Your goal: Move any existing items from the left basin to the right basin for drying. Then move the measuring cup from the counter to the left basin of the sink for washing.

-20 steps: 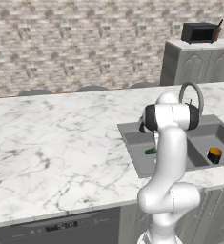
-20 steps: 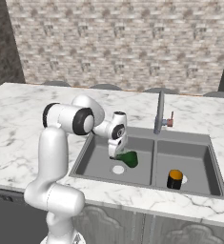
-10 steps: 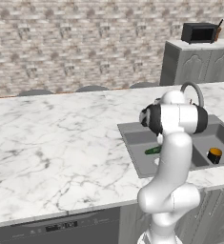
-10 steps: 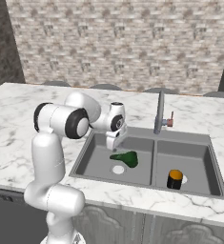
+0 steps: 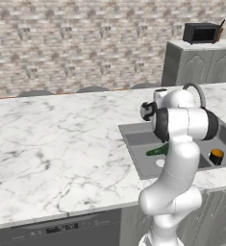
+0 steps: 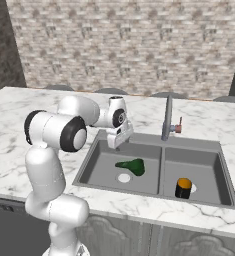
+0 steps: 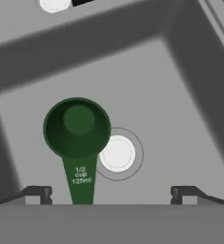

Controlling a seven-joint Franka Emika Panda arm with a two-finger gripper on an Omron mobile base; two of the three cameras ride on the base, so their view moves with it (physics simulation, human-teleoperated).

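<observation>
- The gripper (image 7: 111, 193) hangs above the left basin (image 6: 101, 165), its fingers spread wide and holding nothing.
- The measuring cup (image 7: 77, 133) lies on the left basin's floor, bowl just beside the pale drain (image 7: 117, 154), clear of the walls.
- The orange-and-black round item (image 6: 183, 188) sits in the right basin (image 6: 209, 172), past the divider, near its front wall.

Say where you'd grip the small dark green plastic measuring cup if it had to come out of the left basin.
Take the dark green plastic measuring cup by its long flat handle, from straight above. It lies upright on the left basin floor beside the pale drain; the handle is narrow enough for the open gripper, while the round bowl looks wider.
</observation>
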